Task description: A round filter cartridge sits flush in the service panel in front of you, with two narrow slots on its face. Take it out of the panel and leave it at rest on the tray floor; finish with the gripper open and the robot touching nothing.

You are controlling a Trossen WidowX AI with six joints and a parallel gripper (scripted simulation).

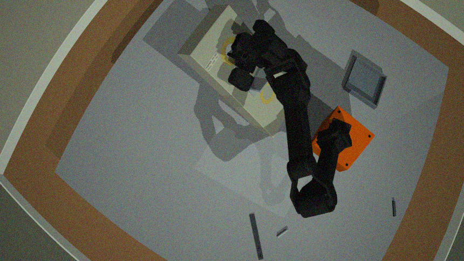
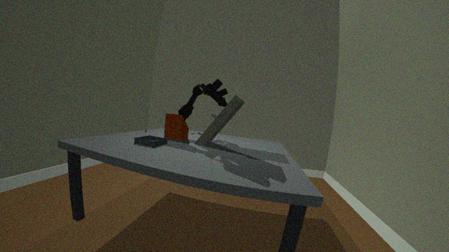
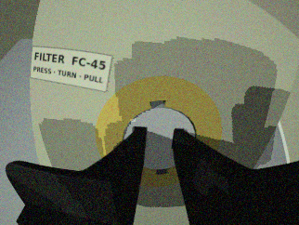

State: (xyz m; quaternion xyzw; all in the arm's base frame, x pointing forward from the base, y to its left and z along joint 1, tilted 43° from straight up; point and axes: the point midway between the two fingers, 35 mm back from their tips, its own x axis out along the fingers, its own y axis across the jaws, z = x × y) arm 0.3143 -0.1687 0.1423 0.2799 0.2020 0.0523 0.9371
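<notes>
Tool [image 3: 160, 138] narrowly spread, pinching nothing, fingertips set against the face of the filter cartridge [image 3: 162, 120] at frame centre. Cartridge seated flush in its yellow ring [image 3: 204, 107] on the tilted service panel [image 3: 99, 19]. Label [image 3: 71, 67] at upper left. Tray [image 1: 364, 79] on the surface [image 1: 136, 155], upper right of the top view, well apart.

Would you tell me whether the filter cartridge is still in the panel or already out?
Still in: the wrist view shows the filter cartridge seated inside its yellow ring in the panel, tool fingertips at its face.
</notes>
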